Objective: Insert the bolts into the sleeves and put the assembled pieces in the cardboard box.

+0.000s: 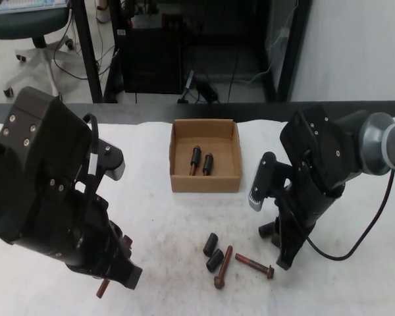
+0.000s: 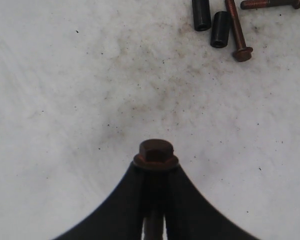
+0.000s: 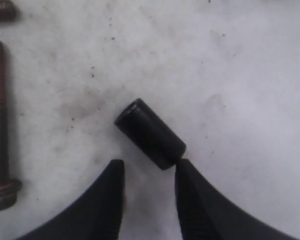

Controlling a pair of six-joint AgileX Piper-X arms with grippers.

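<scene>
Nearest to where I stand is the left arm, low over the front-left of the white worktop [image 1: 151, 217]. Its left claw [image 1: 118, 273] is pressed together on a rusty bolt [image 1: 103, 288]. The left wrist view shows that claw [image 2: 155, 172] pinching the shank, with the hex flange head [image 2: 155, 154] poking out past the fingertips over bare, smudged worktop.

Over on the right, the right claw [image 1: 284, 253] points down at the worktop. Its fingers are spread and hold nothing. A black sleeve [image 3: 150, 133] lies on its side just ahead of the gap, angled across it. One end is right at a fingertip [image 3: 182, 172]; I cannot tell whether they touch.

Between the two arms, two loose sleeves [image 1: 210, 243] lie close together. Just beside them are two loose bolts [image 1: 223, 266], one alongside the sleeves and the other angled off toward the right arm.

Farther back, about mid-worktop, sits the cardboard box [image 1: 205, 183]. Two assembled pieces [image 1: 195, 160] lie side by side on its floor.
</scene>
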